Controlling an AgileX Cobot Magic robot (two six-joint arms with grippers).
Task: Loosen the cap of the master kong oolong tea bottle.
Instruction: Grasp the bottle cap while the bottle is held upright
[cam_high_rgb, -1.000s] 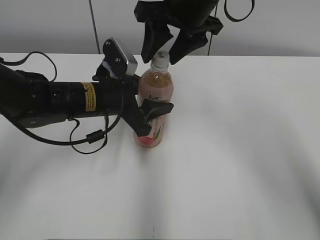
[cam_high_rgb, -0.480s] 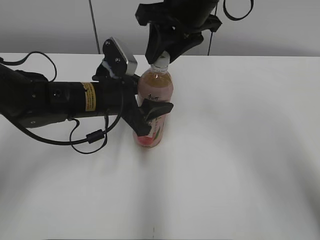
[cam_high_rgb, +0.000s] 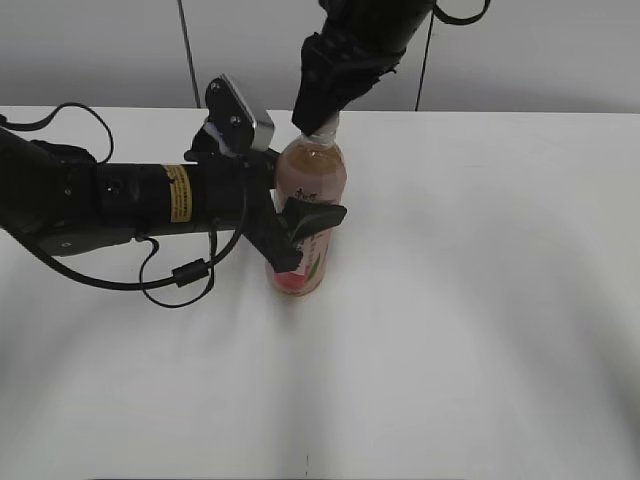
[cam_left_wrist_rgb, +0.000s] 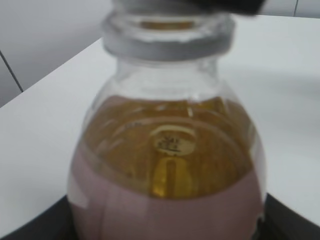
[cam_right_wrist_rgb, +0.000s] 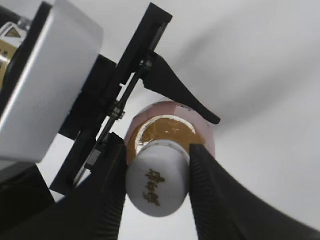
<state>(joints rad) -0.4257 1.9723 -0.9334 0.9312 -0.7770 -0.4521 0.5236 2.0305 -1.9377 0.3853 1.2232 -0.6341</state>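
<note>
The master kong oolong tea bottle (cam_high_rgb: 310, 190) stands upright on the white table, pinkish-amber tea and pink label. My left gripper (cam_high_rgb: 296, 235) is shut on its body from the left; the left wrist view shows the bottle's shoulder and neck (cam_left_wrist_rgb: 170, 150) close up. My right gripper (cam_high_rgb: 318, 110) comes down from above and is shut on the cap, which it mostly hides in the exterior view. In the right wrist view the white cap (cam_right_wrist_rgb: 159, 177) with dark characters sits squeezed between the two black fingers (cam_right_wrist_rgb: 157, 185).
The white table (cam_high_rgb: 480, 300) stretches to the right and front of the bottle. A grey wall with a vertical seam stands behind. My left arm and its cables (cam_high_rgb: 120, 200) lie across the table's left side.
My right gripper has turned over the bottle top and its fingers have closed from wide open onto the cap. The left gripper and the bottle have not moved.
</note>
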